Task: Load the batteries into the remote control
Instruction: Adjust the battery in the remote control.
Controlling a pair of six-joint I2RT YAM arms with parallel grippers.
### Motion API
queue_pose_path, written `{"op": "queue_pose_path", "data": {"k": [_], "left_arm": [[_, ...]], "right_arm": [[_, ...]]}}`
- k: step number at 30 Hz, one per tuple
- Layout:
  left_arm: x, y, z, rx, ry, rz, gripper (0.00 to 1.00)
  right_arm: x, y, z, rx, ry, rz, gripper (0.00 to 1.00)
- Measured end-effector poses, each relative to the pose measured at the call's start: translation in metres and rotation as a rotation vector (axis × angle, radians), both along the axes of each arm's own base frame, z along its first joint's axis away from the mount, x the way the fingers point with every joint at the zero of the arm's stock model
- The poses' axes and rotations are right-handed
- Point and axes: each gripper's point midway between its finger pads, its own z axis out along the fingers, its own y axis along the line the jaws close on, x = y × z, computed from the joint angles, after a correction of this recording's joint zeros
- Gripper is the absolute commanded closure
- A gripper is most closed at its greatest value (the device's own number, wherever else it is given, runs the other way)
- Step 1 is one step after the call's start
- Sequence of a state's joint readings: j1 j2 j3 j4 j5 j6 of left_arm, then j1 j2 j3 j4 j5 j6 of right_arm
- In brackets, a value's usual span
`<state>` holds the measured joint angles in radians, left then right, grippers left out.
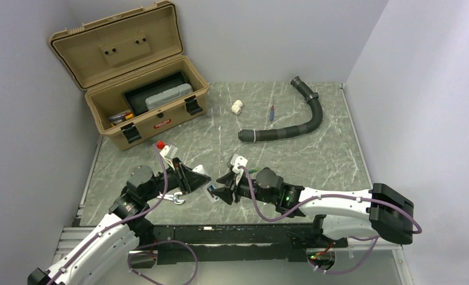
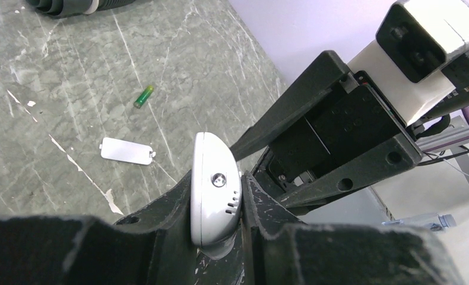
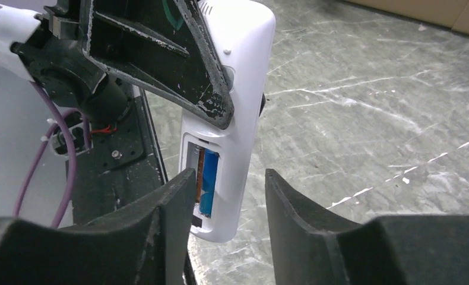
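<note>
Remote control (image 3: 244,89): clamped edgewise by left gripper (image 2: 217,205), blue battery (image 3: 209,178) loaded. Right gripper (image 3: 226,196): jaws parted astride its lower edge. Green battery (image 2: 143,96): loose on table (image 2: 72,71)

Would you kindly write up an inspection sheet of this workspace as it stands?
Surface: green-grey marbled table, scratched with pale marks.
Job's things: remote control with its compartment open; blue battery seated inside; green battery lying loose on the table.
Clutter: white cover piece, open tan toolbox, black corrugated hose, white pipe fitting, red-and-blue stick.
Grippers: left gripper shut on the remote control; right gripper open, fingers either side of the remote's lower end.
Cables: purple cables running along both arms.
Surroundings: plain pale walls on three sides.
</note>
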<state>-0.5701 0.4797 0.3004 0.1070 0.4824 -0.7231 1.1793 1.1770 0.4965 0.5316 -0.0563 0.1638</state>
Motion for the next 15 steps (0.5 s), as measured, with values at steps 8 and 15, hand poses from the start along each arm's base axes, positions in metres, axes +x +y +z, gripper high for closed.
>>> {"op": "queue_pose_path", "data": {"k": [8, 15], "left_arm": [[0.003, -0.002, -0.013, 0.028, 0.050, 0.001, 1.00], [0.007, -0.003, -0.026, 0.059, 0.098, 0.010, 1.00]], "right_arm": [[0.002, -0.012, 0.030, 0.055, -0.062, -0.024, 0.30], [0.037, -0.053, 0.055, 0.091, -0.107, -0.257, 0.41]]}}
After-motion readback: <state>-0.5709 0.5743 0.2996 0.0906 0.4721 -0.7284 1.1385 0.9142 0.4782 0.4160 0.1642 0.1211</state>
